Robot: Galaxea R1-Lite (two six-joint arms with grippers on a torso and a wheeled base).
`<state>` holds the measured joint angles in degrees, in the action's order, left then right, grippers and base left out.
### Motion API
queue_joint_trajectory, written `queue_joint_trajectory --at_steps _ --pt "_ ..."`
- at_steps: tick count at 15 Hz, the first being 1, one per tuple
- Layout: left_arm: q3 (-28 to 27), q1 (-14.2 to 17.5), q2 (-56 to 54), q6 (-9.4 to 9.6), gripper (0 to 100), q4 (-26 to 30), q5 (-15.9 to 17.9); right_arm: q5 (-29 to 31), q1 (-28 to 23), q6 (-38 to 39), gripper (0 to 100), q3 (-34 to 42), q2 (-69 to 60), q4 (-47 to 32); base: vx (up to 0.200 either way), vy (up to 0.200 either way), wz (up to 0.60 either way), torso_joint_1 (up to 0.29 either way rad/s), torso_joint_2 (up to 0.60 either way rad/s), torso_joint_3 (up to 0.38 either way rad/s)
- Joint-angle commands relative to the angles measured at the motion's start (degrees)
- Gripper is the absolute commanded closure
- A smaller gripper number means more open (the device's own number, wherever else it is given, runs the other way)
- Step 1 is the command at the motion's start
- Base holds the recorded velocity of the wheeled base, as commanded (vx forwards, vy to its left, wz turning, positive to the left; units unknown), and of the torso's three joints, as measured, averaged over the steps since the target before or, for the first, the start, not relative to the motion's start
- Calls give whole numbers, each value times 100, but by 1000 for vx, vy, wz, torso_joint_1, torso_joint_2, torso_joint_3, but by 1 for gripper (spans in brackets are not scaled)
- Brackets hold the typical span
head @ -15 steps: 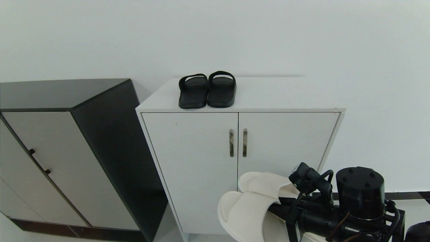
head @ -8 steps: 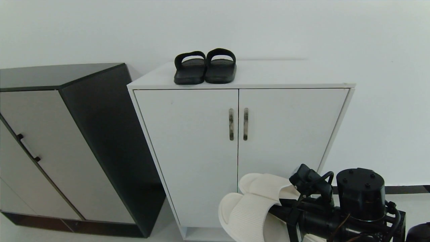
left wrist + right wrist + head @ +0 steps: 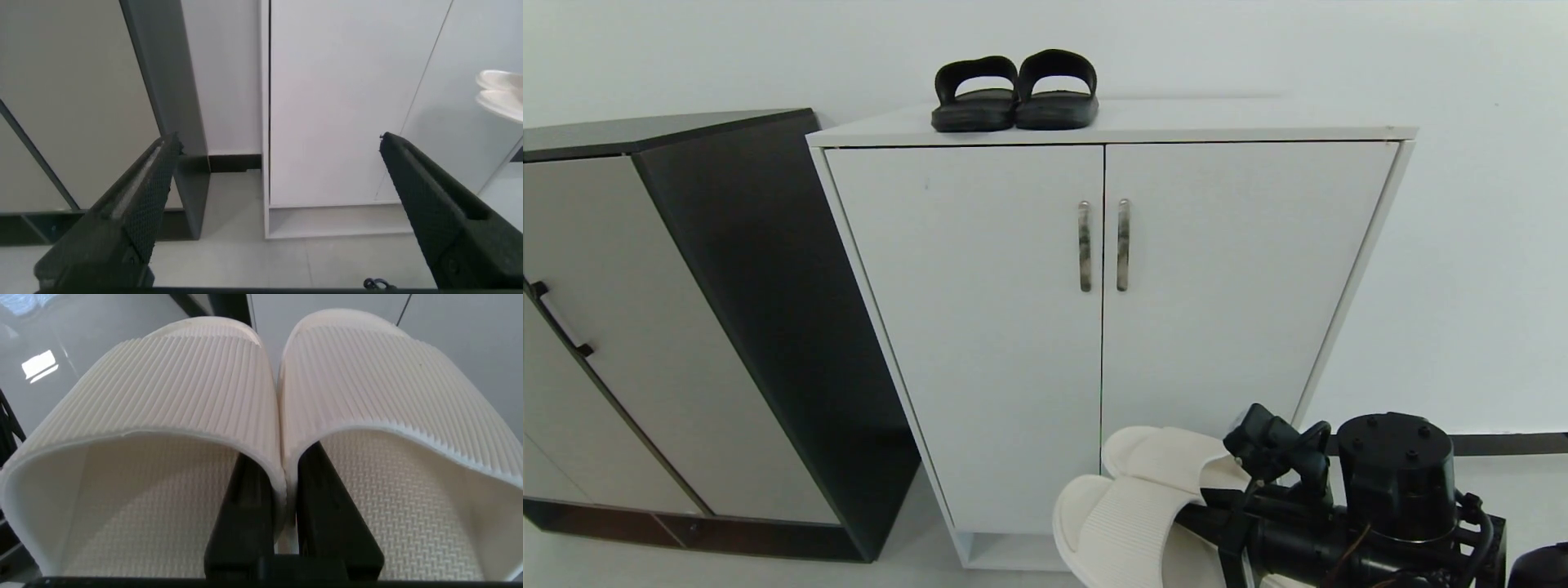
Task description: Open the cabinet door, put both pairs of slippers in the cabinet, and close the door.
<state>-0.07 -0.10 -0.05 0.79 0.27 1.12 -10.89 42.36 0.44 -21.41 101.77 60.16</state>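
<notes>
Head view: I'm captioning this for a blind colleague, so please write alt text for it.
The right gripper holds a pair of white slippers low in front of a closed white cabinet. A pair of black slippers sits on top of it, and a dark cabinet stands to its left.

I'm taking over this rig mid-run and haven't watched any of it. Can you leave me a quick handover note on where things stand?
Left gripper: open, empty, held low facing the white cabinet.
Right gripper: shut on the white slippers, pinching the pair by their inner sides, low in front of the cabinet.
Black slippers: side by side on the cabinet top, toward its left.
Done: the white pair is in hand.
Left: both doors are shut. Open one by its handle, put both pairs inside, then close it.
</notes>
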Motion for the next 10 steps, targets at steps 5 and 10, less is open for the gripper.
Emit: queue_joint_trajectory --at_steps 5,10 --pt "-1 1 5 0 0 0 2 -1 9 0 100 40 10 4 0 0 0 -1 42 32" --pt "-1 1 5 0 0 0 2 -1 35 -44 100 49 45 13 0 0 -240 0 2 1"
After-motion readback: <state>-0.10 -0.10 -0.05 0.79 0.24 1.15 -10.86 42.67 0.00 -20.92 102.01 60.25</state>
